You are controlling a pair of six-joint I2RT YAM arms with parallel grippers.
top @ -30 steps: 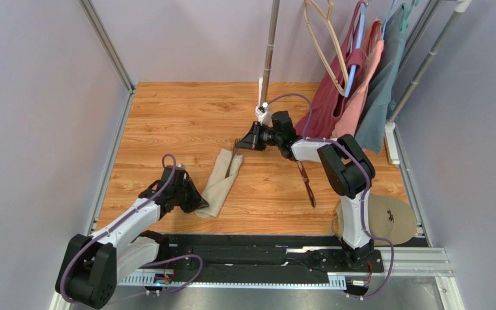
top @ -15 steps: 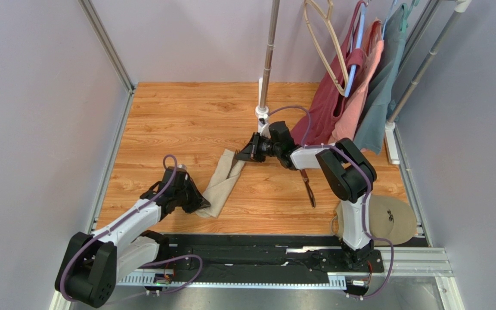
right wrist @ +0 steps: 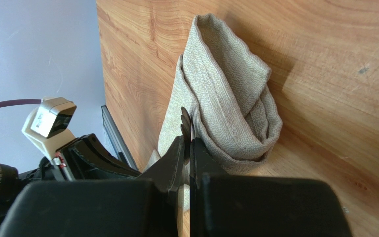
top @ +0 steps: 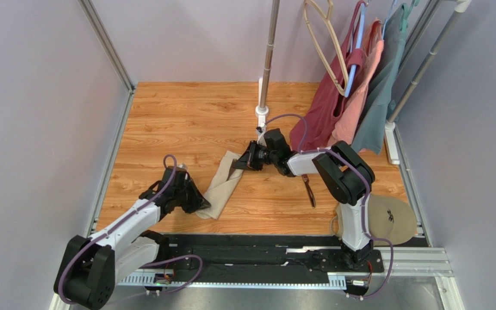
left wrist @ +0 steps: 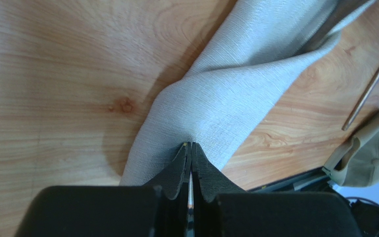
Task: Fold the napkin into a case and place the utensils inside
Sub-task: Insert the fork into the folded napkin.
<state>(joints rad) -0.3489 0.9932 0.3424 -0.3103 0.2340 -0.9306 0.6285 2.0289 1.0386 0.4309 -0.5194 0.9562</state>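
The beige napkin (top: 221, 185), folded into a narrow case, lies slantwise on the wooden table (top: 186, 116). My left gripper (top: 199, 205) is shut on the case's near end, and the cloth (left wrist: 226, 94) puckers at its tips (left wrist: 191, 144). My right gripper (top: 234, 166) is shut on a dark fork whose tines (right wrist: 185, 118) stick out past the jaws (right wrist: 190, 143). The tines sit against the rolled far end of the case (right wrist: 231, 98). Another dark utensil (top: 307, 187) lies on the wood to the right; it shows in the left wrist view (left wrist: 369, 91) too.
A tan cloth hat lies at the near right beside the right arm's base. A metal pole (top: 267, 64) stands at the back centre. Maroon, salmon and grey-teal garments (top: 354, 84) hang at the back right. Grey walls close both sides.
My right gripper has carried the fork down and to the left, from above the table to the far end of the case. The left gripper has stayed at the near end.
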